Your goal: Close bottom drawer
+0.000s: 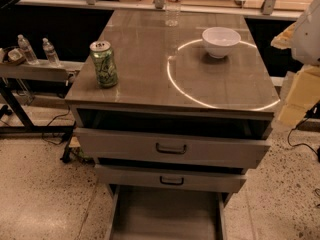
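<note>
Bottom drawer (167, 216) is pulled far out low by the floor (40, 194), front panel out of frame; stiff metal tray, prob. slides easy, so push flat on its front; gripper (299, 96) up beside surface (150, 74), can't tell if clenched/released.

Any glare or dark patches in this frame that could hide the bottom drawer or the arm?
Camera view: a bright ring of glare lies on the cabinet top, with the white bowl just inside its far side. The bottom drawer, pulled out and cut off by the lower edge, is dim but readable. The pincer at the right edge is lit, partly out of frame.
</note>
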Action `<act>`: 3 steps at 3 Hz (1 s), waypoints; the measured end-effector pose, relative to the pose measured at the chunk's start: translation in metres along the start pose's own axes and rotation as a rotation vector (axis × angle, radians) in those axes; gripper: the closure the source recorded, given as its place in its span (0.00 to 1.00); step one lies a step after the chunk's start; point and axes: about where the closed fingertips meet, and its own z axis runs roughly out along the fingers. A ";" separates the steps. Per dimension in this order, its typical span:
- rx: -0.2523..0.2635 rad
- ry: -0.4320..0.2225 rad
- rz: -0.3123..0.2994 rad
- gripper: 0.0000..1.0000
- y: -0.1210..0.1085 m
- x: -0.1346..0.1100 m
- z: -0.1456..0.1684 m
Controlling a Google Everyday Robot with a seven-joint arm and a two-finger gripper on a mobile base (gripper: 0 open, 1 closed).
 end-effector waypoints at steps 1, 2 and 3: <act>0.000 0.000 0.000 0.00 0.000 0.000 0.000; 0.031 -0.031 0.032 0.00 -0.002 0.036 0.008; 0.049 -0.077 0.070 0.00 0.003 0.116 0.036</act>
